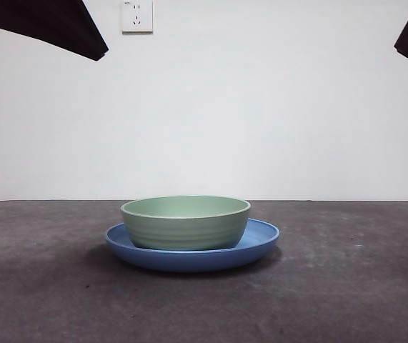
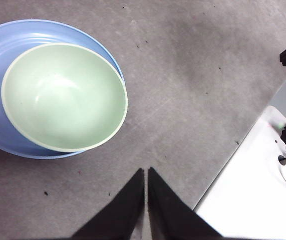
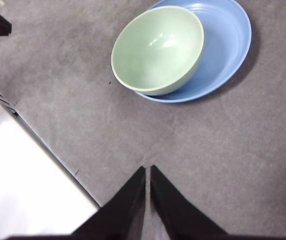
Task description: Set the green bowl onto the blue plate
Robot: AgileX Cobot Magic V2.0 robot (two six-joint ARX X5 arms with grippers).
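Bowl [image 1: 186,223], pale sage-green and ridged, sits inside the glossy blue round plate [image 1: 261,239], well ahead of both closed, empty hands, left [image 2: 147,172] and right [image 3: 148,170].

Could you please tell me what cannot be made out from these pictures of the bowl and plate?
- Middle of the blue plate: hidden under the green bowl in every view.
- Bowl's underside and how it rests: hidden in the front view by the plate's rim.
- Plate's left side: cut off by the left wrist view's picture edge.
- Wall socket: lettering too small, front view.
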